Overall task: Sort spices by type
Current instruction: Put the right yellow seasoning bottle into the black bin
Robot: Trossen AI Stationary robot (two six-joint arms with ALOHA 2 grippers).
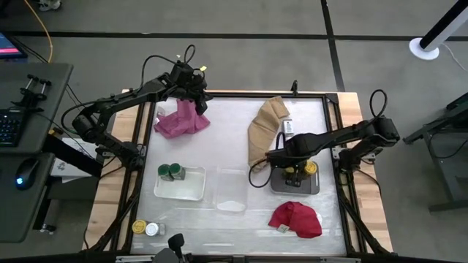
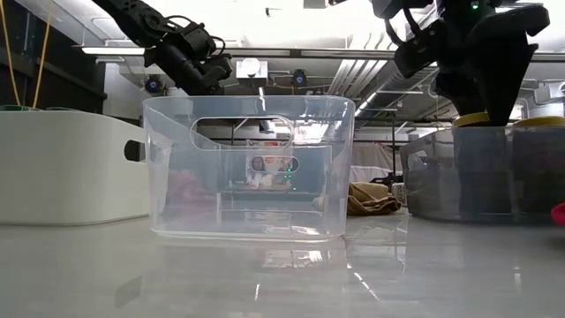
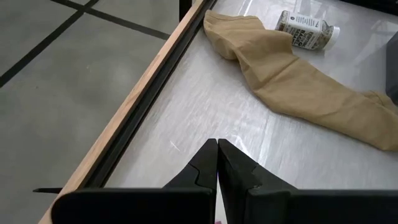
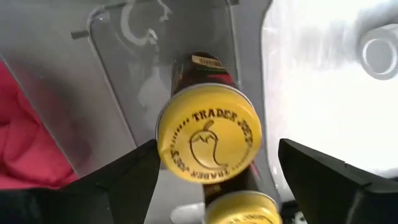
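My right gripper (image 4: 217, 158) is open over the grey tray (image 1: 311, 186), pointing down. Its fingers stand on either side of a yellow-lidded amber jar (image 4: 208, 140) that stands upright in the tray. A second yellow lid (image 4: 239, 210) shows beside it. Two green-lidded jars (image 1: 171, 172) stand in the white tray (image 1: 186, 191). A white-lidded clear jar (image 3: 305, 28) lies on its side by the tan cloth (image 3: 292, 74). My left gripper (image 3: 217, 163) is shut, raised above the pink cloth (image 1: 181, 120) near the far left corner. My right gripper has one finger (image 4: 127, 171) right at the rim of the jar's yellow lid (image 4: 165, 146); I cannot tell whether it touches. The other finger stands just a little apart from the lid.
A clear tray (image 1: 232, 191) sits between the white and grey trays. A red cloth (image 1: 296, 219) lies near the front edge. One yellow-lidded jar (image 1: 139, 226) and one white-lidded jar (image 1: 151, 229) stand at the near left corner, just inside the frame rail.
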